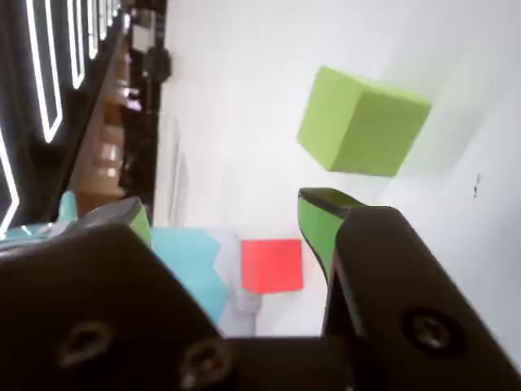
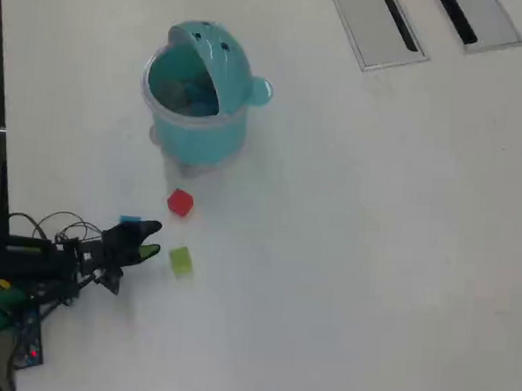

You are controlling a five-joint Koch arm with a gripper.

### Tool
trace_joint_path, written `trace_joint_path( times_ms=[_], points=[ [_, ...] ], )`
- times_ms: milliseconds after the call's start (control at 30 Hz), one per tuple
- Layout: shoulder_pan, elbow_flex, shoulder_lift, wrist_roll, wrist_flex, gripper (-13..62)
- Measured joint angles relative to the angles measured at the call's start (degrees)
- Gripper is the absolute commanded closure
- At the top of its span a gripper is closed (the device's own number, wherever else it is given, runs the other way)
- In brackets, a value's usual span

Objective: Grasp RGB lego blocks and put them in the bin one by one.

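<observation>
In the overhead view the teal bin [image 2: 196, 98] stands at the upper left with its domed lid tipped back. The red block [image 2: 180, 201] lies below it, the yellow-green block [image 2: 181, 260] lower still, and the blue block [image 2: 130, 219] lies just above my arm. My gripper [image 2: 154, 240] is open and empty, left of the yellow-green block and apart from it. In the wrist view my gripper [image 1: 224, 204] is open. The red block [image 1: 272, 265] shows between the fingers, farther off. The yellow-green block [image 1: 362, 122] lies beyond the right finger. A light teal shape [image 1: 191, 261] sits by the left finger; bin or blue block, I cannot tell.
Two flat grey slotted panels [image 2: 378, 25] lie at the table's top right in the overhead view. The arm's base and cables [image 2: 26, 270] sit at the left table edge. The white table [image 2: 372, 255] stretches to the right.
</observation>
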Motion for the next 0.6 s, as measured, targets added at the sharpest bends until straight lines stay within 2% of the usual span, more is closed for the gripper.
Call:
trace_joint_path(
  times_ms=[367,600],
  points=[
    [-0.5,-1.0,0.0,-7.9,-18.5,17.2],
    [-7.6,-1.1,0.0,-10.2,-24.0,17.3]
  ],
)
